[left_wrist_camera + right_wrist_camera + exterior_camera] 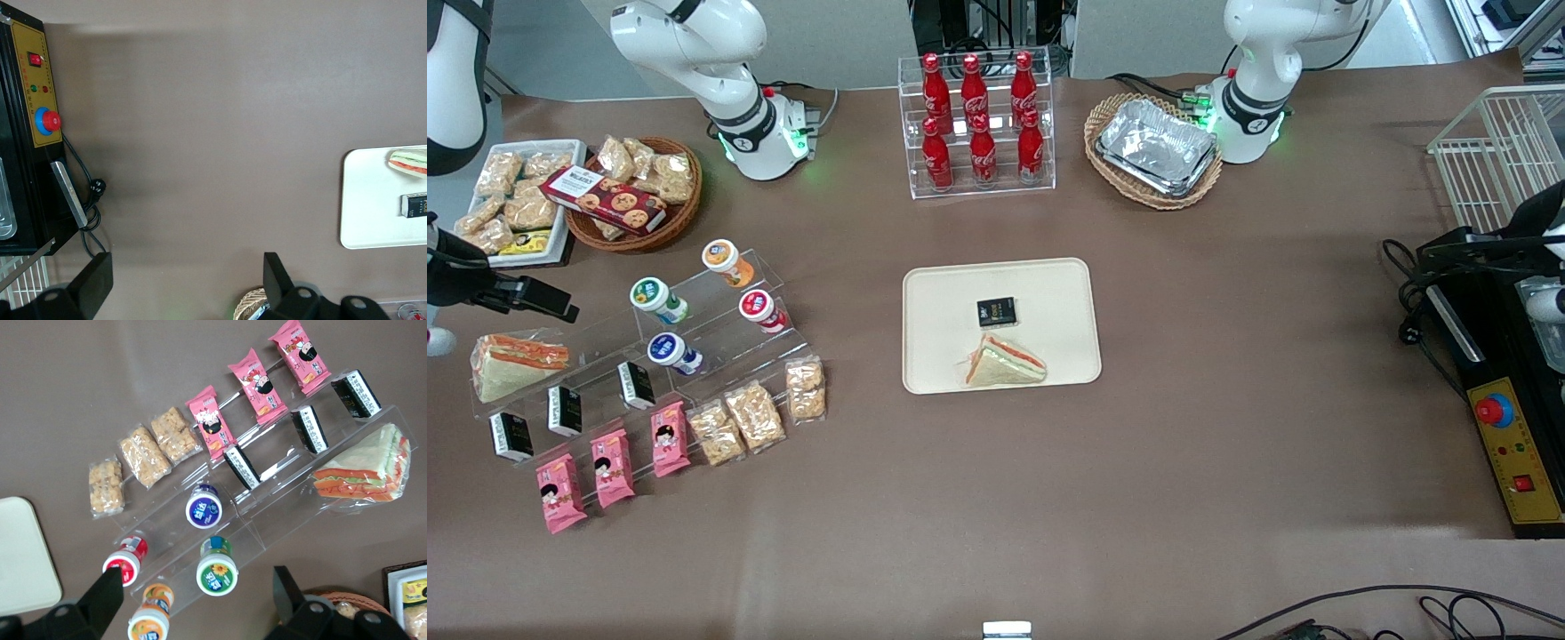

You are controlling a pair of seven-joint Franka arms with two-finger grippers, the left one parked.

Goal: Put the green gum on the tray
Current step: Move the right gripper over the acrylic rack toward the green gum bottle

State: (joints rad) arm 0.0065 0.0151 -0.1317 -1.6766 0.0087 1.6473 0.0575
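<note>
The green gum (655, 298) is a small white bottle with a green-rimmed lid. It lies on an upper step of a clear acrylic stand (694, 324), toward the working arm's end of the table. In the right wrist view the green gum (217, 573) shows between my open fingers, well below them. My gripper (198, 603) is open and empty. In the front view the gripper (547, 302) hovers beside the stand, above a wrapped sandwich. The cream-beige tray (943, 302) lies mid-table; it also shows in the right wrist view (20, 553) and the left wrist view (367, 200).
Orange (726, 259), red (759, 308) and blue (669, 350) lidded bottles share the stand with black packets, pink snacks and rice bars. A sandwich (1005, 363) and a black packet (996, 311) lie on the tray. A cola rack (978, 124) and a foil-tray basket (1156, 147) stand farther back.
</note>
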